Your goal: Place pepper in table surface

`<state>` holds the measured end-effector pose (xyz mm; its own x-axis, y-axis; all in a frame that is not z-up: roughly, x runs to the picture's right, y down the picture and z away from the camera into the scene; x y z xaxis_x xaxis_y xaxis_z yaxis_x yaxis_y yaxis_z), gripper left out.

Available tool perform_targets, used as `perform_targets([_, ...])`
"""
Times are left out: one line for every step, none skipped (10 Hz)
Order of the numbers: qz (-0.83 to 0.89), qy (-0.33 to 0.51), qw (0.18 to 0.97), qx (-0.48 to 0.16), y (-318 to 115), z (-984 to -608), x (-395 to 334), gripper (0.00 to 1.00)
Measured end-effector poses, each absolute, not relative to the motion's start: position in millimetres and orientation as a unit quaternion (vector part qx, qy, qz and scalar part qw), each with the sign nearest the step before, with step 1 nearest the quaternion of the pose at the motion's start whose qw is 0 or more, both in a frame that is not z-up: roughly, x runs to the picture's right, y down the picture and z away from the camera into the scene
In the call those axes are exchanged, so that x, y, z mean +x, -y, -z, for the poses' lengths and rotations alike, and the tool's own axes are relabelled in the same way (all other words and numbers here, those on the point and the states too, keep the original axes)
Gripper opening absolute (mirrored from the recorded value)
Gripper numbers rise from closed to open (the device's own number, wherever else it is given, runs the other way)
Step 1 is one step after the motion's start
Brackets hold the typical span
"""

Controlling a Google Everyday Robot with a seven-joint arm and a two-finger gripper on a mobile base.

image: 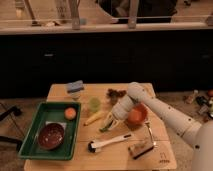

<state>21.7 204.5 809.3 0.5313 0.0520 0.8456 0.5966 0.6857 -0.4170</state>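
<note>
Desk: one, light tan wood, centre of frame; its lower edge is cut off by the frame bottom.

Arm: one, white, entering from the lower right, where it is cut off. It reaches left to mid-desk.

Gripper: one, at the centre of the desk, just left of the orange bowl and right of the yellow elongated item. Its fingers are starting to open around the upper end of the pepper.

Pepper: one, dark green and slender, slanting down-left out of the gripper. Its lower tip is at or just above the desk; contact cannot be made out.

Other items:
- One green tray at lower left, holding one dark red bowl and one orange fruit.
- One blue sponge at the upper left of the desk.
- One pale green cup.
- One white-handled brush.
- One wooden-backed object at lower right, identity unclear.
- One brown cluster behind the arm, not identifiable.
</note>
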Motion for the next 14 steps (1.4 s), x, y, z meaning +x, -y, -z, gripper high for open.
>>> perform_targets([0.167,0.454,0.797,-0.362,-205,-811,21,0.27])
perform_targets([0.16,0.456,0.794,-0.368,-207,-813,22,0.39])
perform_targets([0.156,0.458,0.793,-0.371,-209,-815,22,0.47])
perform_targets([0.151,0.461,0.79,-0.375,-211,-816,23,0.6])
perform_targets([0.15,0.463,0.788,-0.377,-213,-817,22,0.68])
perform_targets([0.151,0.466,0.786,-0.378,-212,-817,19,0.77])
perform_targets([0.153,0.469,0.783,-0.378,-211,-816,17,0.8])
perform_targets([0.155,0.471,0.782,-0.379,-211,-815,16,0.8])
perform_targets([0.157,0.473,0.78,-0.379,-210,-813,15,0.8])
perform_targets([0.159,0.475,0.779,-0.379,-209,-812,14,0.8])
perform_targets([0.16,0.475,0.779,-0.378,-208,-812,14,0.8])
perform_targets([0.161,0.474,0.779,-0.377,-207,-812,15,0.8])
perform_targets([0.16,0.469,0.783,-0.375,-205,-816,20,0.8])
perform_targets([0.157,0.465,0.787,-0.374,-202,-820,26,0.8])
